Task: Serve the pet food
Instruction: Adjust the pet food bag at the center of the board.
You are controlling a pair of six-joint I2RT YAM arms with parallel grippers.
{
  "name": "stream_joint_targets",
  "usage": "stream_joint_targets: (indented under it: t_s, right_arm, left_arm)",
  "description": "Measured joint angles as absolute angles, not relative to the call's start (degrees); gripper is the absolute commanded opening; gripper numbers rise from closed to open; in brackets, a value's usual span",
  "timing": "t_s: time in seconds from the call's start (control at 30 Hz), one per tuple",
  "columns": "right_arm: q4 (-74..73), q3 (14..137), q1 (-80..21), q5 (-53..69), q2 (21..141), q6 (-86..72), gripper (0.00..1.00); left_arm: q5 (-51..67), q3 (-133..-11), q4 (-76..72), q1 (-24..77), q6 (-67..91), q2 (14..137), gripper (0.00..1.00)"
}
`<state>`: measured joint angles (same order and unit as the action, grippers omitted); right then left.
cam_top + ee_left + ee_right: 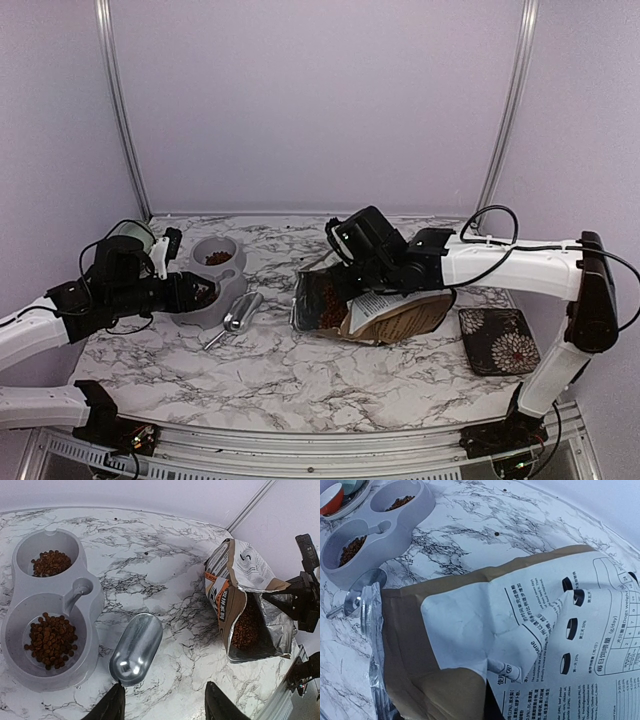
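Pet food kibble lies in both wells of the grey double bowl point(87, 630): the near well point(50, 640) and the far well point(50, 562). More kibble point(245, 627) shows inside the open dog-food bag point(225, 595), which lies on its side. An empty metal scoop point(136, 649) lies between bowl and bag. My left gripper point(165, 700) is open and empty, well above the table. My right gripper point(345, 272) is over the bag's top side point(470, 625) and pinches a fold of it; its fingers are mostly hidden by the bag.
A red-patterned small bowl point(330, 497) stands beyond the double bowl at the far left. A dark floral pad point(497, 338) lies at the right. A pale cup point(130, 236) stands at the back left. Purple walls and metal posts close the table's back.
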<state>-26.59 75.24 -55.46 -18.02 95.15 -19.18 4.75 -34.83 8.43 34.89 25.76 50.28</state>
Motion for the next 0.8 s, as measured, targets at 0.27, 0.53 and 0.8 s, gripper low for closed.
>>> stream_joint_targets:
  t_s: [0.27,0.53,0.8]
  right_arm:
    - [-37.0,83.0,-58.4,-19.7,95.2,-16.1,0.0]
    - [-46.3,92.8,-61.5,-19.0,95.7,-13.5,0.0]
    - [-50.7,98.0,-62.2,-14.0,95.7,-11.0,0.0]
  left_arm:
    - [6.6,-35.9,8.4,34.9,23.4,50.3,0.55]
    - [10.8,-38.0,9.3,34.9,20.4,50.1,0.55]
    - [18.5,-43.6,9.8,34.9,14.9,48.6,0.54]
